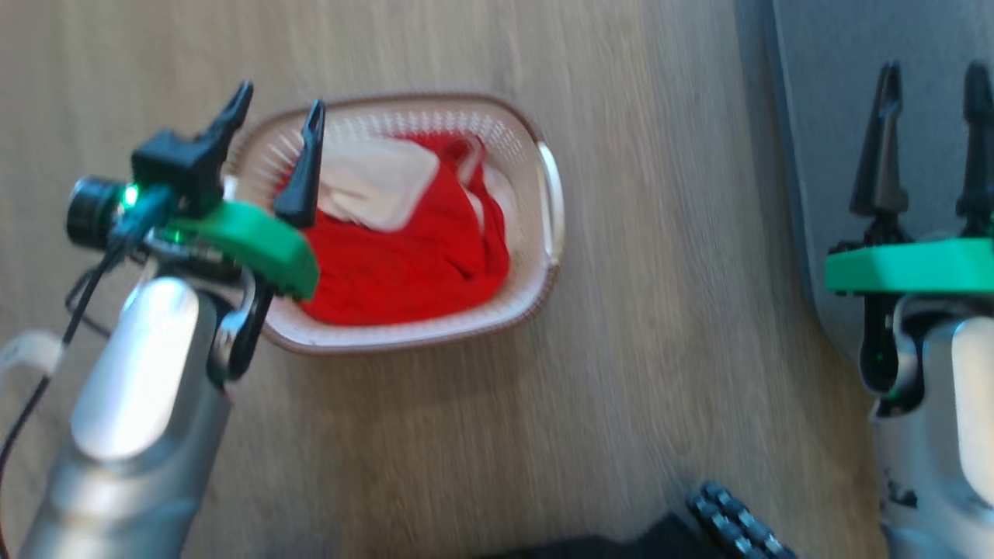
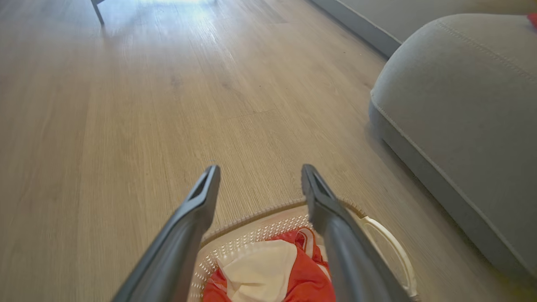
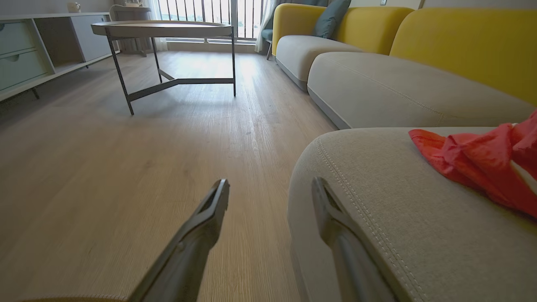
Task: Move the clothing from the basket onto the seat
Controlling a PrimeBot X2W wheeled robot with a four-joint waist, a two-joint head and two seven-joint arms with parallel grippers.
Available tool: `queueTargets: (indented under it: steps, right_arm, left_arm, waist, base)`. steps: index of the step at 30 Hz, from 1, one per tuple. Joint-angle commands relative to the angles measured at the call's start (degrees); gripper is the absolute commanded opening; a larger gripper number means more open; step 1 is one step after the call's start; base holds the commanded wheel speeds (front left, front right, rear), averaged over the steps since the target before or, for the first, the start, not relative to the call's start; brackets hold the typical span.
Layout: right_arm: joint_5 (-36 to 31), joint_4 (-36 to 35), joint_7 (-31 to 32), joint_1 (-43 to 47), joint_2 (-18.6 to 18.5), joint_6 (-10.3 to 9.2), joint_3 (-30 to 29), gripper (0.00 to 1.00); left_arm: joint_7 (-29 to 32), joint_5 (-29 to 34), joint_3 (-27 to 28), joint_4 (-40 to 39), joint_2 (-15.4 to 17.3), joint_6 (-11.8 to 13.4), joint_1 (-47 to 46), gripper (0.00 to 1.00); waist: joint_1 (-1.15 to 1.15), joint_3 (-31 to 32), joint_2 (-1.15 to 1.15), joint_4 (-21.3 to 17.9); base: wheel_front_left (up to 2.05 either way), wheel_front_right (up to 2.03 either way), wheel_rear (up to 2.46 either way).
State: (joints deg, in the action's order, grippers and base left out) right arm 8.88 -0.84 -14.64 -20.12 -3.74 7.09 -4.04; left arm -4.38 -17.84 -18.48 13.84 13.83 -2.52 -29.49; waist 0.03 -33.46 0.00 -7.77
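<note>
Pickup step: the left pincer [image 1: 278,105], open and empty, hovers over clothing [image 1: 404,264] in the basket [image 1: 435,330]; it should dip and pinch.

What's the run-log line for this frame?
left end effector: open, above basket | right end effector: open, empty, at seat edge | clothing: in basket | red garment: on seat

The head view is slightly blurred, and in it the left gripper [image 1: 280,95] and its green mount [image 1: 256,244] cover the left end of the basket [image 1: 404,339] and the left part of the clothing [image 1: 404,264]. The seat [image 1: 823,116] is cut off by the top and right edges. A dark ridged object [image 1: 734,520] at the bottom edge is too cropped to identify, and in the right wrist view a red garment [image 3: 478,163] lying on the seat runs off the right edge.
</note>
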Motion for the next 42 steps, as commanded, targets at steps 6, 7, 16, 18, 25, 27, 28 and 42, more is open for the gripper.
queueTargets:
  steps: [6, 7, 16, 18, 25, 27, 28, 42]
  right_arm:
    - [1.4, -2.9, -0.4, -2.6, 0.8, 0.40, 1.0, 1.00]
    - [1.6, -3.0, -0.4, -2.9, 0.8, 0.40, 1.1, 1.00]
    - [4.8, -3.4, -0.4, -4.5, 0.8, 0.40, 2.8, 1.00]
    - [5.5, -3.4, -0.4, -4.7, 0.9, 0.40, 3.2, 1.00]
    - [7.2, -3.5, -0.4, -5.3, 0.9, 0.40, 3.8, 1.00]
    - [7.5, -3.5, -0.4, -5.2, 0.9, 0.40, 4.0, 1.00]
    - [7.6, -3.5, -0.4, -5.2, 0.9, 0.40, 4.1, 1.00]
    - [8.6, -3.7, -0.4, -4.9, 0.9, 0.40, 4.6, 1.00]
  left_arm:
    - [5.9, 2.8, -1.2, 3.5, 1.6, -0.2, -7.1, 1.00]
    - [6.8, 3.2, -1.6, 4.5, 1.6, -0.1, -8.0, 1.00]
    - [13.8, 6.4, -4.7, 13.9, 1.4, 0.6, -15.6, 1.00]
    - [15.0, 7.0, -5.1, 16.1, 1.8, 0.7, -17.1, 1.00]
    - [18.0, 7.4, -4.5, 23.4, 3.4, 2.0, -21.1, 1.00]
    - [18.1, 7.8, -4.3, 25.1, 4.1, 2.8, -22.0, 1.00]
    - [18.3, 8.0, -4.3, 25.9, 4.3, 3.2, -22.5, 1.00]
    - [18.7, 9.4, -5.4, 32.6, 5.5, 5.6, -26.7, 1.00]
  waist:
    - [-0.03, -9.9, 0.00, -6.0]
    - [-0.03, -10.5, 0.00, -6.4]
    - [-0.03, -15.3, 0.00, -9.3]
    - [-0.03, -16.3, 0.00, -10.0]
    - [-0.03, -19.2, 0.00, -12.2]
    - [-0.03, -19.7, 0.00, -12.6]
    - [-0.03, -20.0, 0.00, -12.8]
    - [-0.03, -21.4, 0.00, -13.8]
  base:
    - [0.00, 0.00, 0.00]
    - [0.00, 0.00, 0.00]
    - [0.00, 0.00, 0.00]
    - [0.00, 0.00, 0.00]
    - [0.00, 0.00, 0.00]
    - [0.00, 0.00, 0.00]
    - [0.00, 0.00, 0.00]
    - [0.00, 0.00, 0.00]
